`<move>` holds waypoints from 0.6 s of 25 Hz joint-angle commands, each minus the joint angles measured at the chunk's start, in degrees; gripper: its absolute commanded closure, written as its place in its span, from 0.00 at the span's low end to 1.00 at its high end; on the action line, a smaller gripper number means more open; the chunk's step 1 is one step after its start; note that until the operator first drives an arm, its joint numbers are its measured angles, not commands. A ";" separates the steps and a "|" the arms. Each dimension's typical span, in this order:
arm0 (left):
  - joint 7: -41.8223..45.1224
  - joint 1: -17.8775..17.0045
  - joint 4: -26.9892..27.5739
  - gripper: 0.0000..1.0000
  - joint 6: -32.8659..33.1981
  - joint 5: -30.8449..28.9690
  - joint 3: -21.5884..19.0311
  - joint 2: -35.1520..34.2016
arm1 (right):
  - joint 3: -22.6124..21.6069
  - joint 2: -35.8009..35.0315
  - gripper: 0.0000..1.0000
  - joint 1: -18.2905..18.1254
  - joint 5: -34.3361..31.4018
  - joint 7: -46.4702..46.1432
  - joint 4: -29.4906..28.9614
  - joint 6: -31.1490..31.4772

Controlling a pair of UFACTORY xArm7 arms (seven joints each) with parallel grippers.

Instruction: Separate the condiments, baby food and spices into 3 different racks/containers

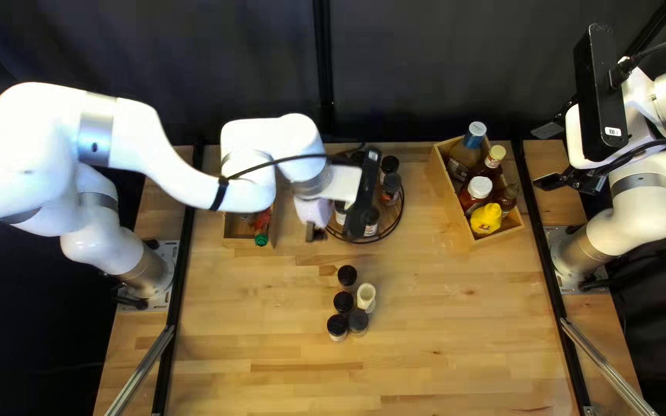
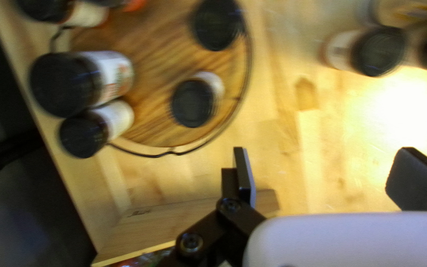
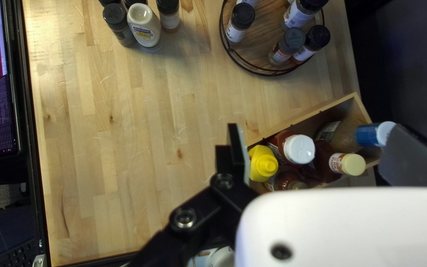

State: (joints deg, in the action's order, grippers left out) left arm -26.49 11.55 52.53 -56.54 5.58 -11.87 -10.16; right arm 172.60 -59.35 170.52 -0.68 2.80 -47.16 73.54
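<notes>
Spice jar (image 1: 347,275) sits twd near edge of table (image 1: 441,347) from L gripper (image 2: 329,173), the closer one (R gripper (image 3: 324,155) well off); both w/ fingers apart.

Tabletop (image 1: 425,347) is showing smooth wood, shining under light. Round tray (image 2: 144,118) is showing grained wood, its rim (image 2: 159,156) looking like dark metal. Yellow bottle (image 3: 262,163) is gleaming, smooth plastic. Curtain (image 1: 441,62) is looking matt, cloth.

Condiment bottles (image 1: 479,187) in box (image 1: 497,233); dark-lidded jars (image 1: 343,301) clustered.
</notes>
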 commanded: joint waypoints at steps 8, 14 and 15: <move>-22.37 -7.11 -1.40 0.00 -4.01 6.43 -1.79 -0.57 | 0.00 0.00 0.00 0.00 0.00 0.00 0.00 0.00; -38.43 -3.92 -1.24 0.00 -2.46 7.05 2.95 4.51 | 0.00 0.00 0.00 0.00 0.00 0.00 0.00 0.00; -40.18 -3.52 -0.94 0.00 -1.94 7.24 3.35 5.61 | 0.00 0.00 0.00 0.00 0.00 0.00 0.00 0.00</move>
State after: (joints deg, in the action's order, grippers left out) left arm -60.85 6.45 51.01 -59.90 12.23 -10.43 -7.70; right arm 172.60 -59.35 170.52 -0.68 2.80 -47.16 73.54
